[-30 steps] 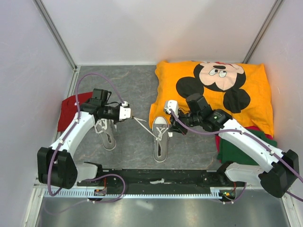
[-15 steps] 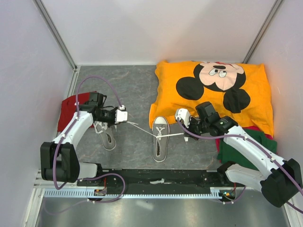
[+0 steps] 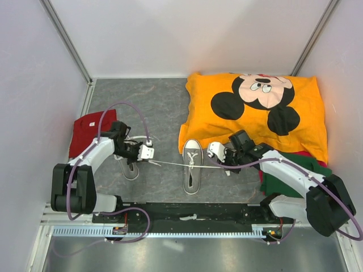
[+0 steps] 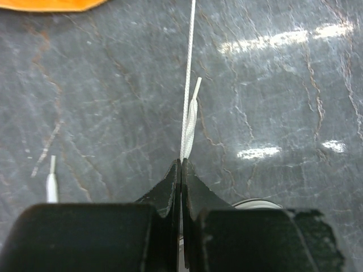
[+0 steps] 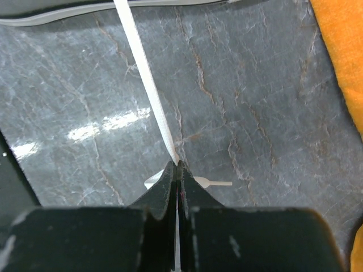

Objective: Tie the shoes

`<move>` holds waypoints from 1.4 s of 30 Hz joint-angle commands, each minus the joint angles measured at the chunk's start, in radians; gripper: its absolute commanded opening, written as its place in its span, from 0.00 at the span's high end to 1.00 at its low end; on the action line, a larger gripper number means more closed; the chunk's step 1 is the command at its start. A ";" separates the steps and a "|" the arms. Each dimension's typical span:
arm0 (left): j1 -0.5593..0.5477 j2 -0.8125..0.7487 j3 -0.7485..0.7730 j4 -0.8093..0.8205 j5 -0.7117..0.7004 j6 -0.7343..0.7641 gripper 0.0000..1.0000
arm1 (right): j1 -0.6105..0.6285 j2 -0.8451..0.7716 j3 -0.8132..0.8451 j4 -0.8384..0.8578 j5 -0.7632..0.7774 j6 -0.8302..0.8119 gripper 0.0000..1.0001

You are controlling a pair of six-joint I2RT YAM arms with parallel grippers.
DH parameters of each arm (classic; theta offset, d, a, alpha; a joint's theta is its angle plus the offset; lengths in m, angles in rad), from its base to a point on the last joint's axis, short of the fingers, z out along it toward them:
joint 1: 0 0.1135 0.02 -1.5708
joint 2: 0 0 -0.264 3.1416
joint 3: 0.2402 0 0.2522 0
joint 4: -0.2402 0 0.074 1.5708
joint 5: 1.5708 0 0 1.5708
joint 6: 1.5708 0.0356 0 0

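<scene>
Two small grey sneakers lie on the grey floor: the left shoe (image 3: 128, 160) under my left arm, the right shoe (image 3: 192, 166) in the middle. The right shoe's white lace (image 3: 170, 164) is stretched taut sideways to both grippers. My left gripper (image 3: 152, 161) is shut on the lace's left end; the lace (image 4: 189, 85) runs away from its tips (image 4: 181, 161). My right gripper (image 3: 214, 165) is shut on the other lace end (image 5: 144, 73), the aglet poking out beside its tips (image 5: 177, 164).
An orange Mickey Mouse pillow (image 3: 266, 113) lies behind the right shoe. A red cloth (image 3: 85, 129) is at the left, green and red cloths (image 3: 289, 175) at the right. The black base rail (image 3: 187, 212) runs along the near edge. Walls enclose the floor.
Both grippers have moved apart and nearer the arm bases, pulling the lace ends out sideways; the lace, slack and angled before, is now a straight taut line across the right shoe.
</scene>
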 commanded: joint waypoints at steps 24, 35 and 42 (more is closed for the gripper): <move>0.046 -0.095 0.049 0.044 -0.088 -0.152 0.40 | -0.051 -0.026 0.063 -0.166 0.142 -0.078 0.06; -0.132 -0.286 0.113 0.043 0.097 -0.373 0.28 | -0.049 -0.174 0.289 0.027 -0.081 0.239 0.02; -0.295 -0.183 0.069 0.053 0.052 -0.295 0.37 | -0.048 -0.070 0.342 0.026 -0.139 0.175 0.02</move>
